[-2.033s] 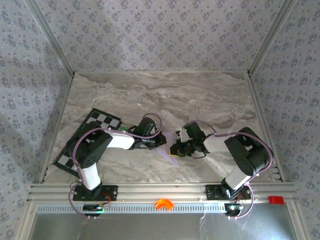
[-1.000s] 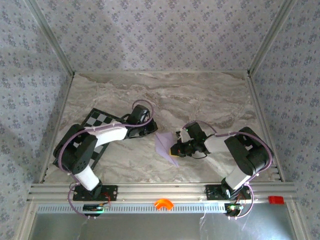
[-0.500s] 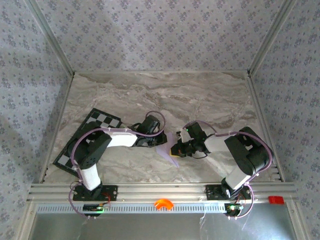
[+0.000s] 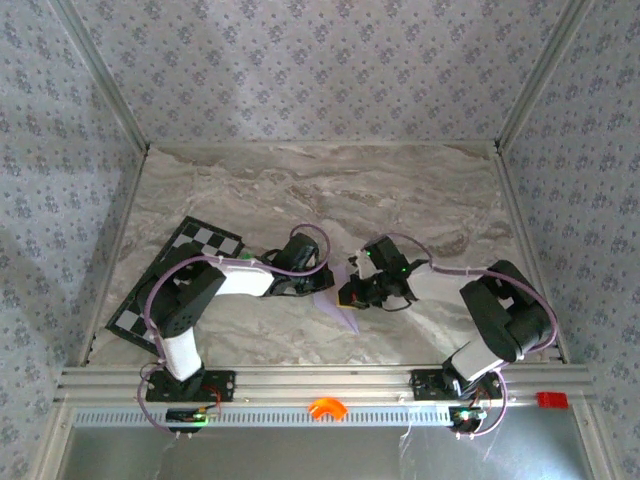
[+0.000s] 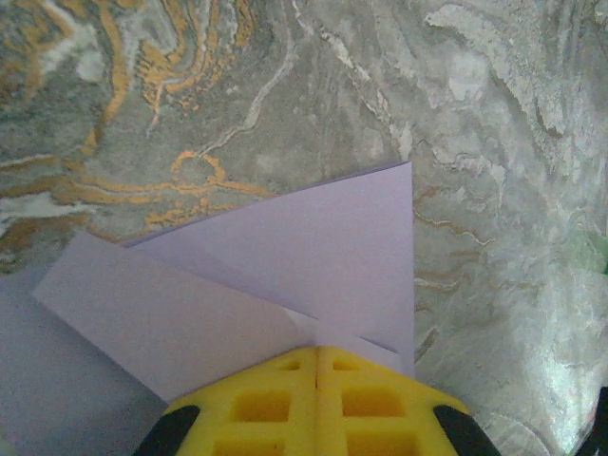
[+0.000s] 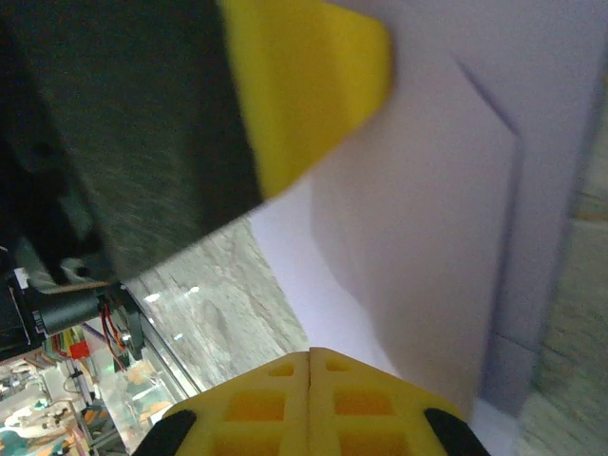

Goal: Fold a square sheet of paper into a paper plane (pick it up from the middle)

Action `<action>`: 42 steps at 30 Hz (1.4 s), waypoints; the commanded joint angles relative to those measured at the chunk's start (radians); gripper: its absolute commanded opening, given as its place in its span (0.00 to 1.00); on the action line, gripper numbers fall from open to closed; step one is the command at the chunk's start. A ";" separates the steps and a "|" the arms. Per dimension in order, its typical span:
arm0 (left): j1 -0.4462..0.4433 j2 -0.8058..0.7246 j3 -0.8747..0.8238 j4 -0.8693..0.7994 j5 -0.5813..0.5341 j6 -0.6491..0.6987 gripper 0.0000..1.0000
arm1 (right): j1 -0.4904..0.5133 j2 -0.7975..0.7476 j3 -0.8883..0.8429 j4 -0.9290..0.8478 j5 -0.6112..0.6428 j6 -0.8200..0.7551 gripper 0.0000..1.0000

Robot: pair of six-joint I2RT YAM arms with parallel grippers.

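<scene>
The pale lilac creased sheet of paper point(image 4: 337, 304) sits between the arms over the grey marbled surface point(image 4: 420, 200), long axis running far-to-near. Left claw point(image 4: 318, 289) pinches it and right claw point(image 4: 349, 297) is shut above it, on opposite sides, equally near.

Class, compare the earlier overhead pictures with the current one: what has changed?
The left gripper, drawn back toward the checkerboard a second ago, swung right again and closed on the folded lilac paper. The right gripper stayed shut and rose off the paper; the checkerboard stayed put.

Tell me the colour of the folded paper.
Plain pale lilac. The folded paper shows best in the left wrist view.
</scene>
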State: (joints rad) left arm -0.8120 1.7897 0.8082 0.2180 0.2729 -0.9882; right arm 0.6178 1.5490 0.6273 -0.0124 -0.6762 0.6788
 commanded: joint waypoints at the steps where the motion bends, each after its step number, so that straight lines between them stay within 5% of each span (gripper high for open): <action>1: 0.002 0.036 -0.024 -0.086 -0.051 0.011 0.05 | 0.026 0.051 0.032 -0.014 0.043 0.031 0.03; 7: 0.005 0.036 -0.026 -0.089 -0.054 0.011 0.05 | 0.031 0.097 -0.020 -0.037 0.084 -0.003 0.04; 26: 0.016 0.041 -0.046 -0.075 -0.057 -0.002 0.05 | 0.014 -0.286 -0.378 -0.077 0.046 0.028 0.07; 36: 0.019 0.023 -0.050 -0.069 -0.049 -0.012 0.05 | -0.030 -0.504 -0.314 -0.181 0.057 0.082 0.12; 42: 0.019 0.014 -0.050 -0.066 -0.045 -0.014 0.05 | -0.052 -0.460 -0.249 -0.142 0.069 0.101 0.11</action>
State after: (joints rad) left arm -0.8066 1.7878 0.7921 0.2466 0.2764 -0.9962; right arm 0.5728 1.0637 0.3336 -0.1459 -0.6228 0.7547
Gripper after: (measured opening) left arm 0.053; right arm 0.111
